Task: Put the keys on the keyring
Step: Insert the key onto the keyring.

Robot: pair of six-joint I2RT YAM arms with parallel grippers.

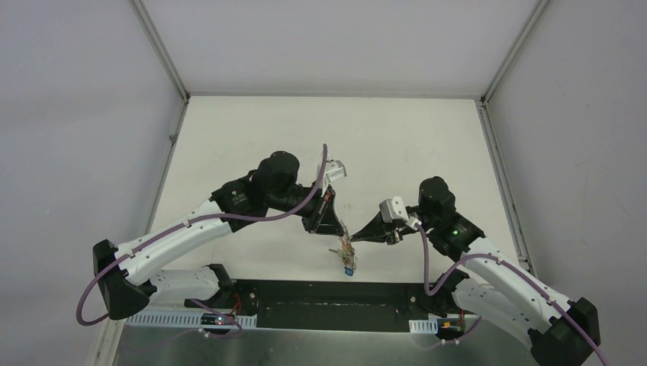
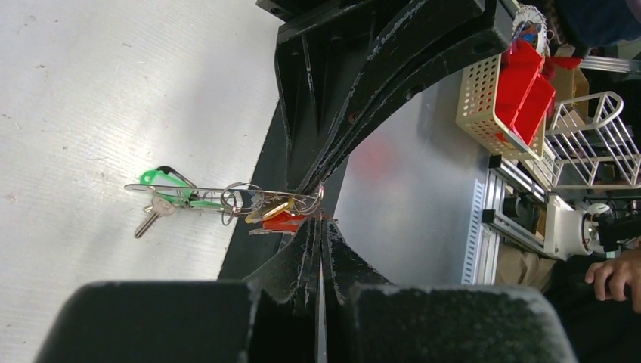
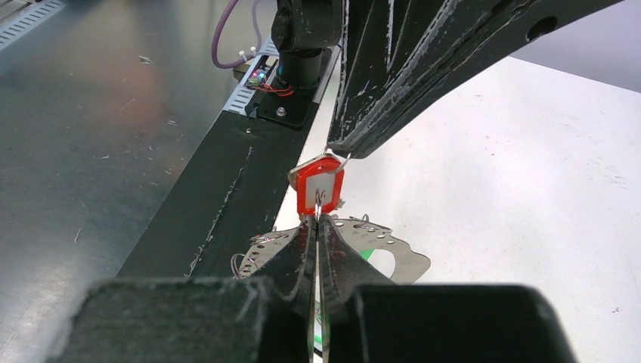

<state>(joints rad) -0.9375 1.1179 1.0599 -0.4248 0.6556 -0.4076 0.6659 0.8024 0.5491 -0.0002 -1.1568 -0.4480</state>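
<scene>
The grey keyring is a flat metal loop with holes, hanging behind my right fingers; in the left wrist view it shows edge-on. A green key and several small rings hang from it. My left gripper is shut on the ring's wire end, next to a red key. My right gripper is shut on a small wire ring in front of the red key's head. The left fingers pinch the wire loop above that head. In the top view both grippers meet over the hanging bunch.
A black strip and a metal plate run along the table's near edge, just under the bunch. Off the table, the left wrist view shows a beige basket with red bins, a white wire rack and a person's hand.
</scene>
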